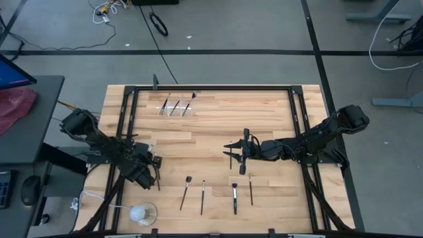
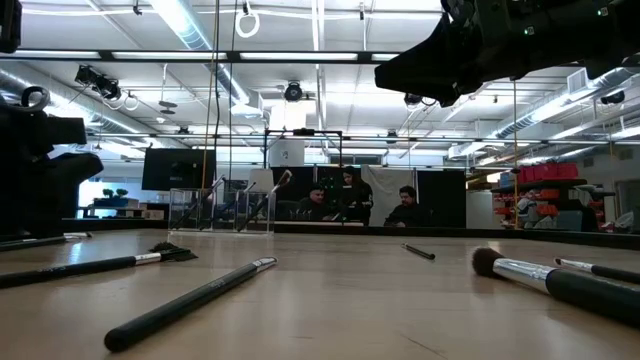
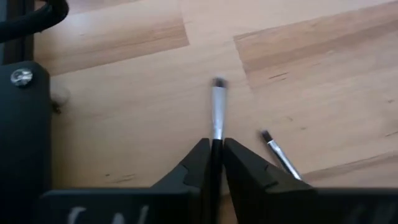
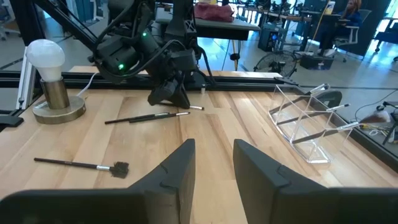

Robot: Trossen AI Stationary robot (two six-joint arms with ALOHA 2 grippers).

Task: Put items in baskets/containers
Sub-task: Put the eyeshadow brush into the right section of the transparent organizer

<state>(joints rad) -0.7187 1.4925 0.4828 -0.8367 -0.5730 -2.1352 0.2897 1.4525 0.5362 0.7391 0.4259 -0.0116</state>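
Several slim dark makeup brushes lie flat on the wooden table near its front edge (image 1: pixel 186 192) (image 1: pixel 203 196) (image 1: pixel 234 197) (image 1: pixel 250 188). The clear plastic holder (image 1: pixel 177 107) stands at the far side with brushes in it; it also shows in the right wrist view (image 4: pixel 308 124). My left gripper (image 1: pixel 156 177) is low at the front left, shut on one brush (image 3: pixel 217 109). A second brush (image 3: pixel 278 155) lies just beside it. My right gripper (image 1: pixel 236 158) hovers open over the table's middle, nothing between its fingers (image 4: pixel 180 168). My left gripper pinches the brush's handle just behind the silver ferrule (image 3: pixel 216 132) between its two fingertips. The fingers slant down at the table, and the brush runs straight out ahead of them, bristle tip (image 3: pixel 217 83) forward. Whether the brush is lifted off the wood I cannot tell.
A white ball on a round base (image 1: pixel 141 213) with a cord stands at the front left corner. Black frame rails (image 1: pixel 125 119) run along the table's left, right and far sides. Bare wood lies between the holder and the loose brushes.
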